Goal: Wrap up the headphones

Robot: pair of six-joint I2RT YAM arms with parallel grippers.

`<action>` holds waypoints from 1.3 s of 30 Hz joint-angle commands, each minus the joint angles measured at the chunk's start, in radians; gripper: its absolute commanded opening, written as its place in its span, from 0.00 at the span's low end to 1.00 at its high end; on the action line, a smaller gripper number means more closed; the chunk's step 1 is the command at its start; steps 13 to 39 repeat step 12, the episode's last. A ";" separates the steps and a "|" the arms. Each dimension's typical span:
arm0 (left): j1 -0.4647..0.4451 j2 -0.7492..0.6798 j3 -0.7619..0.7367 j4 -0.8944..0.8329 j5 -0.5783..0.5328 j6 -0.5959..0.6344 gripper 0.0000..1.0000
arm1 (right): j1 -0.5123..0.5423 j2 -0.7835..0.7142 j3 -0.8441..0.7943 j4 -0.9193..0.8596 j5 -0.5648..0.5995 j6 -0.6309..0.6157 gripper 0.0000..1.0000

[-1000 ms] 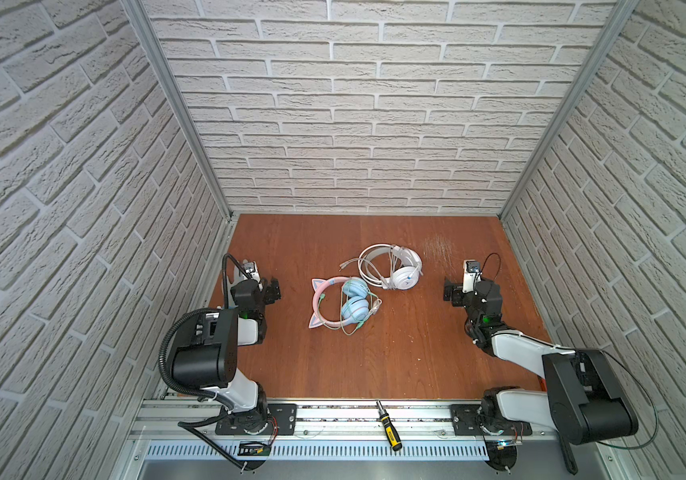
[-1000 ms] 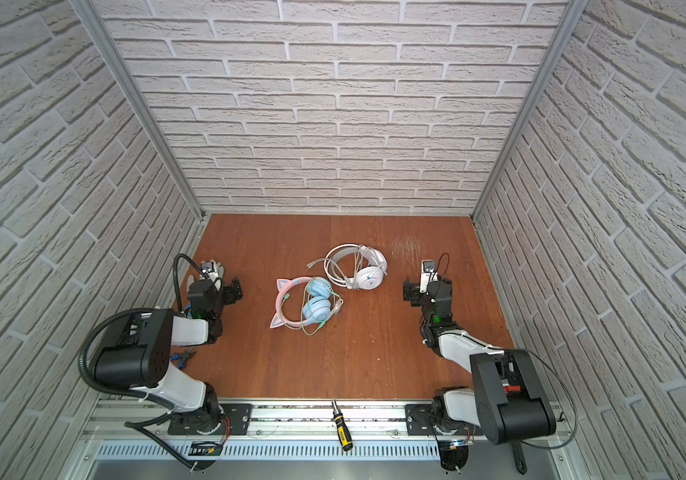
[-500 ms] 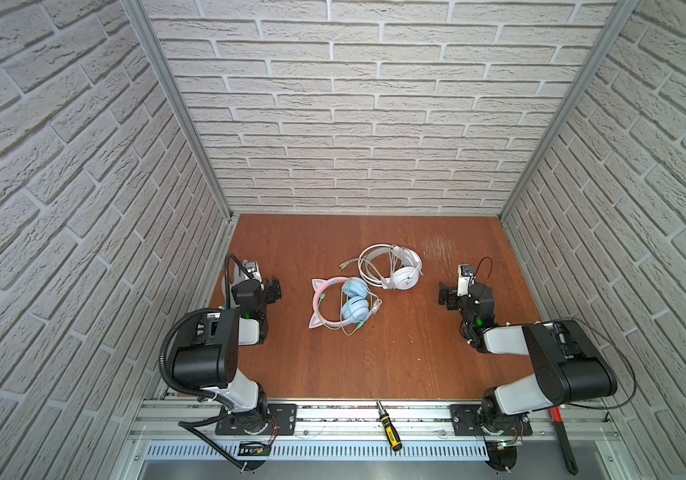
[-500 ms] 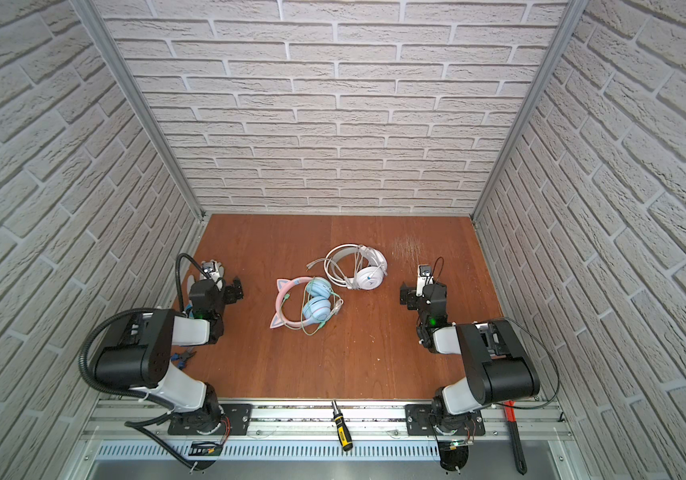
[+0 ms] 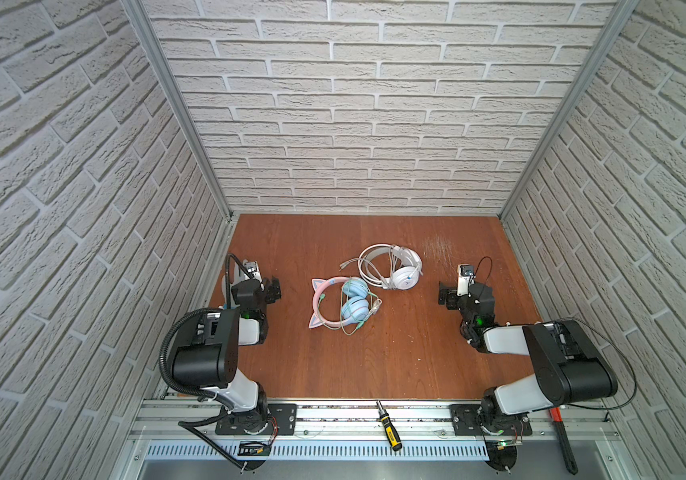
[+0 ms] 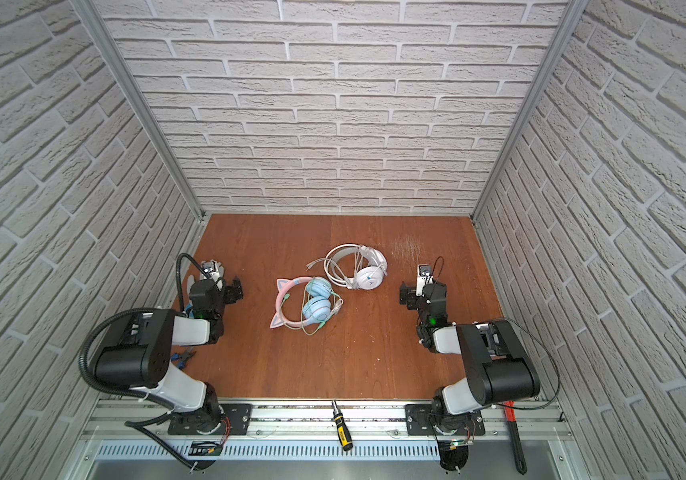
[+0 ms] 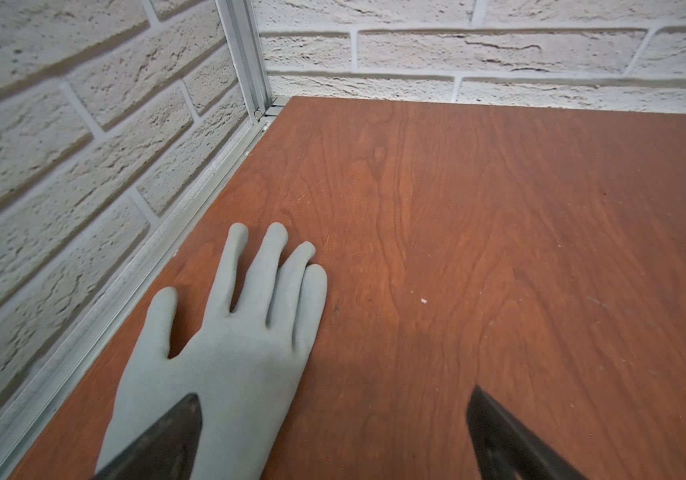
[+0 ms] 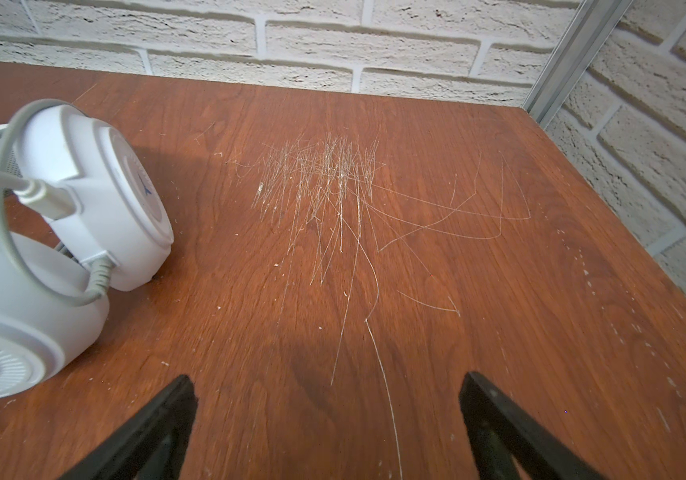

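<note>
Right arm only: over the last second its elbow folds in toward the base, then settles. The right gripper (image 5: pixel 443 296) barely shifts, and the left gripper (image 5: pixel 276 289) does not move. Both stand with jaws wide apart and nothing between them. Neither pair of headphones has moved.

The white headphones (image 5: pixel 405 277) lie far-middle on the table (image 5: pixel 374 365), near the right gripper but apart from it, with the white cable looped over band and cups. The cat-ear headphones (image 5: pixel 352 308) lie just beside them, nearer you and leftward. The green cable (image 5: pixel 343 328) is coiled about them, with one slack loop trailing off the near side.

Reading: you are parked, not engaged. The fold-in looks like a retreat or a reset; I cannot tell which. Check that slack loop before calling the wrap done.

Containers: none in any view. A grey glove (image 7: pixel 229 353) lies flat by the left wall, below the left gripper. Whether they touch, I cannot tell.
</note>
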 commanded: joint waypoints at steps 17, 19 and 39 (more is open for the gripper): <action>-0.003 0.005 0.003 0.059 -0.008 0.008 0.98 | -0.002 -0.027 0.018 0.027 -0.003 0.009 1.00; -0.003 0.005 0.003 0.059 -0.008 0.008 0.98 | -0.002 -0.027 0.018 0.027 -0.003 0.009 1.00; -0.003 0.005 0.003 0.059 -0.008 0.008 0.98 | -0.002 -0.027 0.018 0.027 -0.003 0.009 1.00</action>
